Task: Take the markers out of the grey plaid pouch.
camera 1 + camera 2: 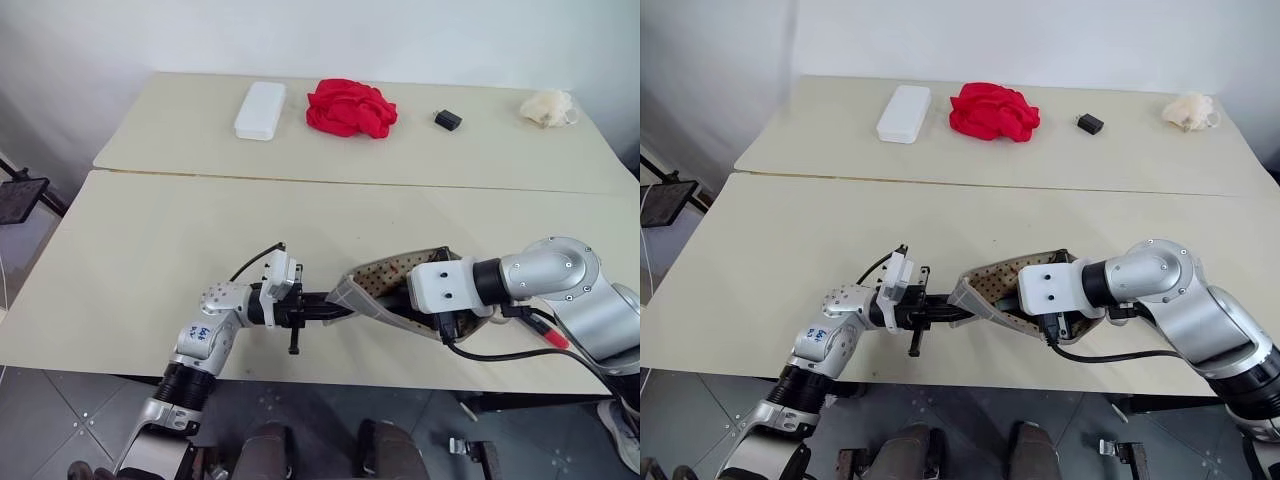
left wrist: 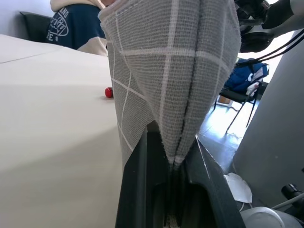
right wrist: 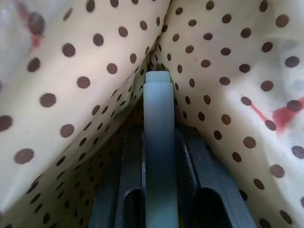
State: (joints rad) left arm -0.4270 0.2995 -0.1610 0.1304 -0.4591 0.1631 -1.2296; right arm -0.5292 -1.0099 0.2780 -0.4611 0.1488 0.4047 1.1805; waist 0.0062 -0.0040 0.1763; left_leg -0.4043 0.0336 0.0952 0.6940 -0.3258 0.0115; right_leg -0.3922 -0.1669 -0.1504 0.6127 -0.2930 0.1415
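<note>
The grey plaid pouch (image 1: 385,290) hangs above the front table (image 1: 150,250), its corner clamped by the left gripper (image 2: 173,164). The right gripper (image 3: 159,137), inside the pouch, pinches a pale-green marker (image 3: 159,142) lying along its fingers.

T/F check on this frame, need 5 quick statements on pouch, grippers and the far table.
1. The left gripper pinches an edge of the grey plaid pouch. True.
2. The right gripper hangs free above the table. False: it is inside the pouch, against the dotted lining.
3. The right gripper grips a pale stick. True.
4. The red cloth lies beside the white box on the far table. True.
5. The pouch lies flat and closed. False: it is held up, mouth open.
</note>
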